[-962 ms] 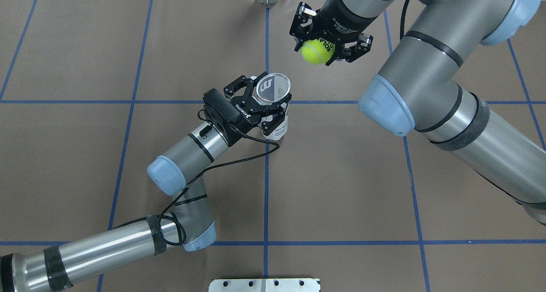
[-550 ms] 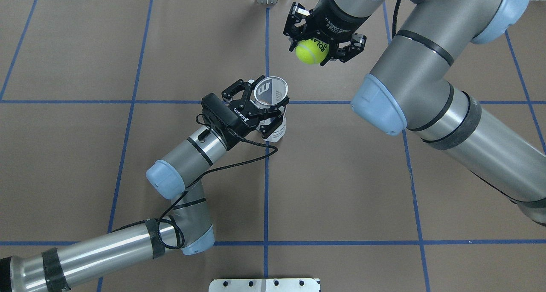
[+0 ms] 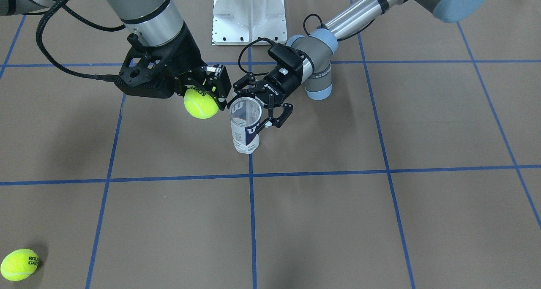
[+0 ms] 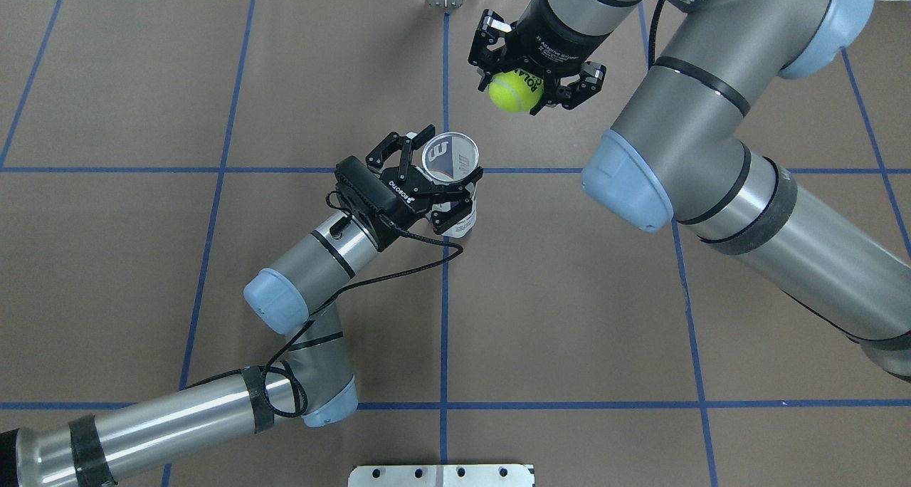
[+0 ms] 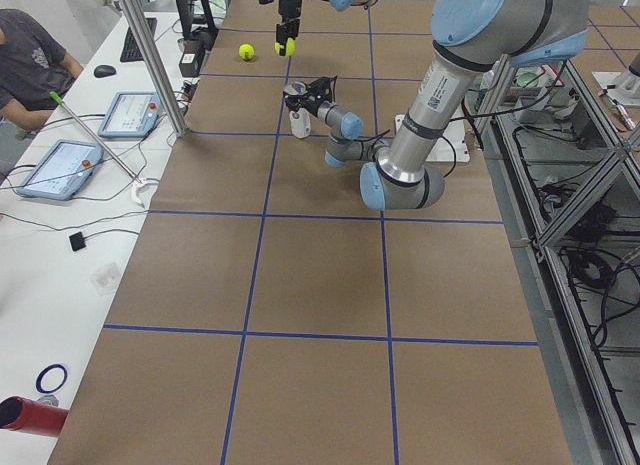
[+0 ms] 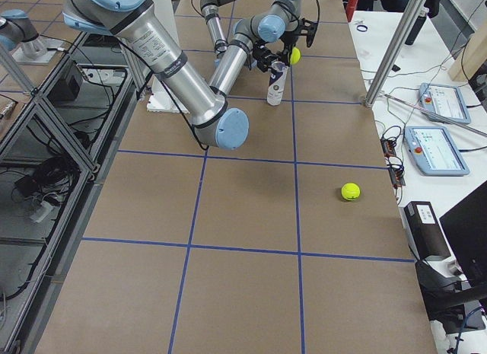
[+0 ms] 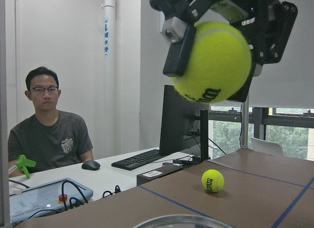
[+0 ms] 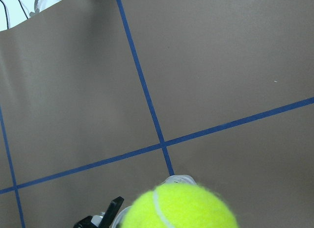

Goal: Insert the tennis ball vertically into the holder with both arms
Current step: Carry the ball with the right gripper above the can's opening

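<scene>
**A:** What does the right gripper (image 4: pixel 518 94) have?

**B:** Its fingers are clamped on a tennis ball (image 4: pixel 514 92), yellow-green with black print. The ball is held up off the table.

**A:** And the left gripper (image 4: pixel 445 177)?

**B:** It is open round the holder (image 4: pixel 450 158), with a black finger on either side just under the metal rim.

**A:** Where is the holder?

**B:** It stands upright on the brown tabletop (image 4: pixel 569 295) with its open mouth up. It is about halfway between the two ends, where blue tape lines (image 4: pixel 213 170) cross.

**A:** How does the held ball sit to it?

**B:** It is higher than the rim and not inside. It is off to the side, toward the robot's right end and the operators' edge. In the front-facing view it looks to be just beside the rim.

**A:** Anything further out?

**B:** A second ball (image 3: pixel 19 264) lies alone toward the operators' edge, about halfway out to the robot's right end, well apart from the holder. A white base (image 3: pixel 248 14) sits at the robot's edge, midway along.
</scene>
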